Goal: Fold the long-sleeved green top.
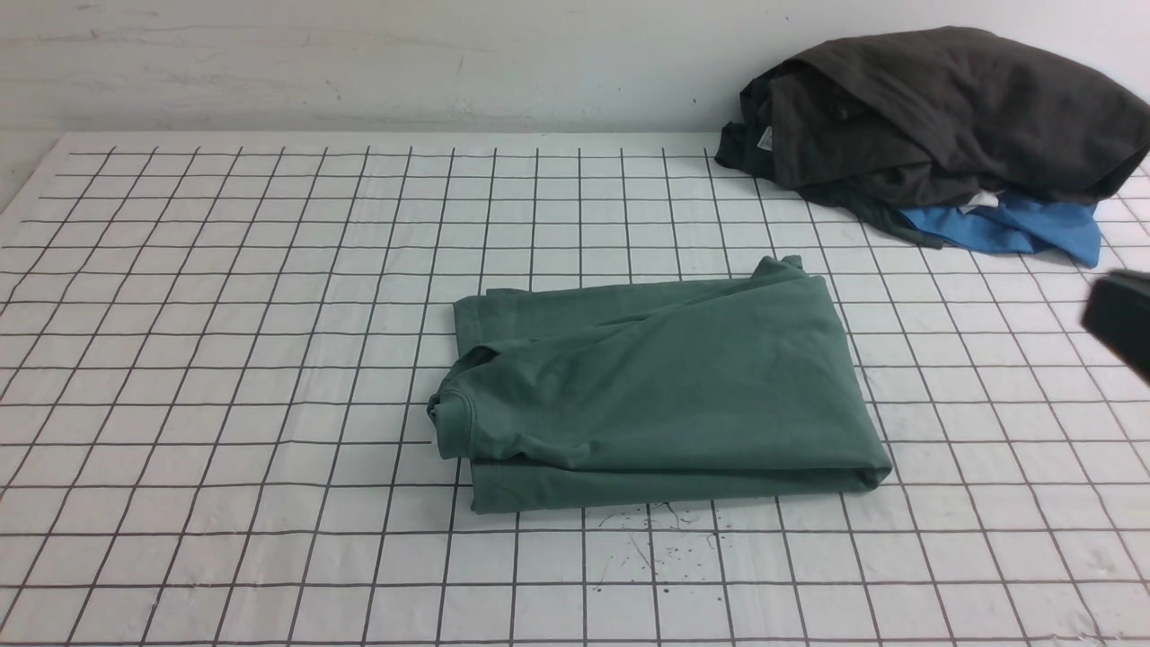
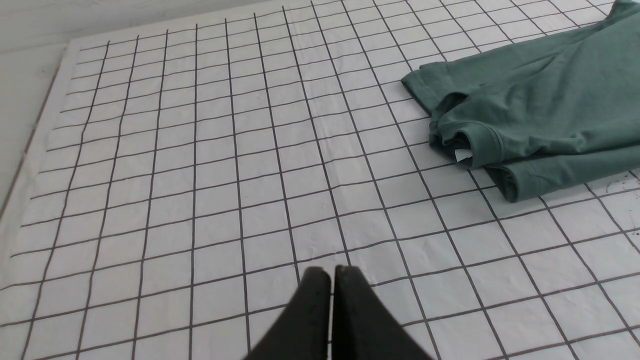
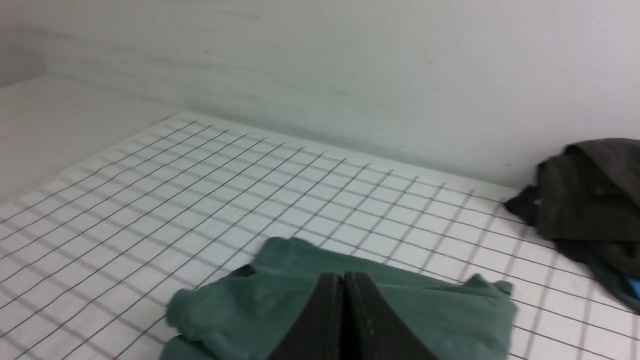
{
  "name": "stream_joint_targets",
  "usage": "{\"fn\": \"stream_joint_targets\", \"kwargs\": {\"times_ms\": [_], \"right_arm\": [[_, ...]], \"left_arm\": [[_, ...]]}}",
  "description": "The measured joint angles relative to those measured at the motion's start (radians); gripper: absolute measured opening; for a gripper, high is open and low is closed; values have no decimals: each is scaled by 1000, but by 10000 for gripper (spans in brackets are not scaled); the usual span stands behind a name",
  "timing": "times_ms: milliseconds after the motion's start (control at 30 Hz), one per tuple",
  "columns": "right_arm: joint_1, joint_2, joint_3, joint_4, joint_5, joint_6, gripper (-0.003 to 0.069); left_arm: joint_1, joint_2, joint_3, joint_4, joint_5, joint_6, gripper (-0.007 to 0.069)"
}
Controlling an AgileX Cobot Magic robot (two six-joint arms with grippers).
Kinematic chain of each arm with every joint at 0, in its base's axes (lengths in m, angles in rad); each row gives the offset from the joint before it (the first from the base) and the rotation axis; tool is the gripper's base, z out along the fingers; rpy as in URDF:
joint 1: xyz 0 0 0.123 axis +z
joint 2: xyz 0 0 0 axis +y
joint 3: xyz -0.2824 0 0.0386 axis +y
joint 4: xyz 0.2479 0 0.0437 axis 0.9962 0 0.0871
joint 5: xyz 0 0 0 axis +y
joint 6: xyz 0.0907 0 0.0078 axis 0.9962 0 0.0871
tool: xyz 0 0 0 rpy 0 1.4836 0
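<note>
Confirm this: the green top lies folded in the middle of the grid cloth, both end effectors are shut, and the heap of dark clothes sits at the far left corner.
One thing is wrong. The heap of dark clothes sits at the far right corner, as the front view shows. The rest holds: the green top lies folded mid-cloth, and the left end effector and right end effector are shut.
</note>
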Motion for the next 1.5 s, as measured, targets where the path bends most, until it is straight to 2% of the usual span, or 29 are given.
{"fn": "stream_joint_targets", "kwargs": {"times_ms": [33,67,200,267,300,400,567,733,1500], "right_arm": [[-75,-85,76,-6,-28,10,-14],[-84,-95,94,-7,-30,14,-14],[-280,-317,298,-10,-41,53,-14],[-325,-372,341,-10,-42,60,-14],[-378,-442,414,-11,-41,70,-14],[-435,-549,514,-31,-41,95,-14],[-449,-574,586,-54,-30,138,-14],[-449,-574,585,-58,61,143,-14],[-449,-574,585,-59,62,139,-14]], "left_arm": [[0,0,0,0,0,0,-7],[0,0,0,0,0,0,-7],[0,0,0,0,0,0,-7],[0,0,0,0,0,0,-7],[0,0,0,0,0,0,-7],[0,0,0,0,0,0,-7],[0,0,0,0,0,0,-7],[0,-1,0,0,1,0,-7],[0,-1,0,0,1,0,-7]]}}
